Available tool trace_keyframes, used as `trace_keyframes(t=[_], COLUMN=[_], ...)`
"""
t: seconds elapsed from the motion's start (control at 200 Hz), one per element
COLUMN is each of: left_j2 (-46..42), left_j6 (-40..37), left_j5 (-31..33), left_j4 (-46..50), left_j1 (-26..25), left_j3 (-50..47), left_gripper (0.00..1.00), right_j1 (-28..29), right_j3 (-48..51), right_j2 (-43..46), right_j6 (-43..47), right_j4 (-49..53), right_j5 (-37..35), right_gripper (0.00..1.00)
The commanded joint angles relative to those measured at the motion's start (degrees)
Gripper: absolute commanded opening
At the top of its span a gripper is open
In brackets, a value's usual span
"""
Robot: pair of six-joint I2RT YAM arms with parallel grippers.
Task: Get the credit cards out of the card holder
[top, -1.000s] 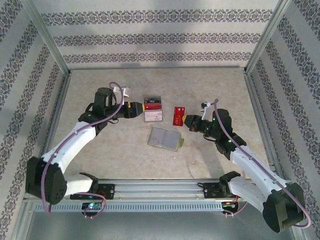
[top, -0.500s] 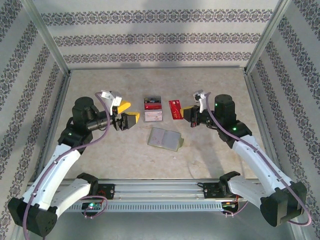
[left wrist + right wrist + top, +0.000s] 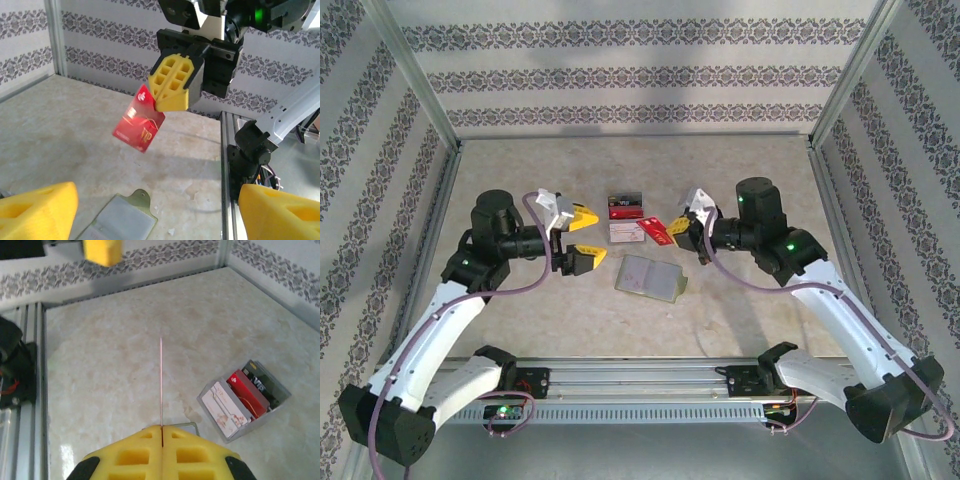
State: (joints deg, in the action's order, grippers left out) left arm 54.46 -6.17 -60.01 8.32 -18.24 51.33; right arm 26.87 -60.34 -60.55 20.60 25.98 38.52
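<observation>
top external: right tool (image 3: 673, 234) grips red card (image 3: 653, 229) edge, above table (image 3: 570, 315).

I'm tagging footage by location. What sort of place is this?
Probably a robot test booth, not a home: patterned wall panels in a metal frame, a marble-look table, plus a left arm and right arm bolted to a rail.

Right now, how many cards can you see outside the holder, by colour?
Red: 2, held red card in the right gripper, tray red card in the clear tray
Pinkish: 1, pinkish card
Dark: 1, dark card
Total: 4
</observation>
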Motion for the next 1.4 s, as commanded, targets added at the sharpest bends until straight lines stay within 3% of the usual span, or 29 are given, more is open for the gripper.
trace_keyframes(t=[0.0, 0.26, 0.605, 0.874, 1.014, 1.124, 1.254, 1.394], left_j2=[2.07, 7.89, 13.73, 14.81, 14.7, 14.08, 11.98, 8.8], left_j6=[-6.21, -15.46, -19.61, -20.02, -19.93, -18.87, -16.13, -10.7], left_j5=[-2.66, 3.27, 6.39, 5.62, 5.34, 5.49, 6.99, 9.48], left_j4=[1.36, 6.62, 7.33, 6.37, 6.04, 4.03, -2.45, -15.15], left_j1=[-1.92, -8.59, -12.52, -13.42, -13.54, -13.74, -14.1, -15.02], left_j3=[2.91, 6.69, 10.18, 10.1, 9.5, 8.13, 4.22, -2.43], left_gripper=[0.81, 0.72, 0.64, 0.27, 0.0, 0.0, 0.0, 0.0], right_j1=[1.64, 4.99, 9.04, 9.94, 9.54, 8.49, 7.37, 7.14], right_j3=[-3.22, -9.58, -11.91, -11.13, -10.07, -10.28, -11.41, -14.99], right_j2=[-0.39, -3.69, -5.97, -6.7, -5.99, -5.76, -5.02, -4.53], right_j6=[11.45, 19.36, 22.38, 22.16, 21.52, 20.64, 19.76, 21.03], right_j4=[4.83, 13.14, 15.71, 15.21, 13.48, 13.4, 15.2, 21.58], right_j5=[-1.53, -3.49, -4.72, -6.47, -7.24, -5.32, -3.63, -3.89], right_gripper=[0.0, 0.0, 0.0, 0.0, 0.0, 0.0, 0.33, 0.55])
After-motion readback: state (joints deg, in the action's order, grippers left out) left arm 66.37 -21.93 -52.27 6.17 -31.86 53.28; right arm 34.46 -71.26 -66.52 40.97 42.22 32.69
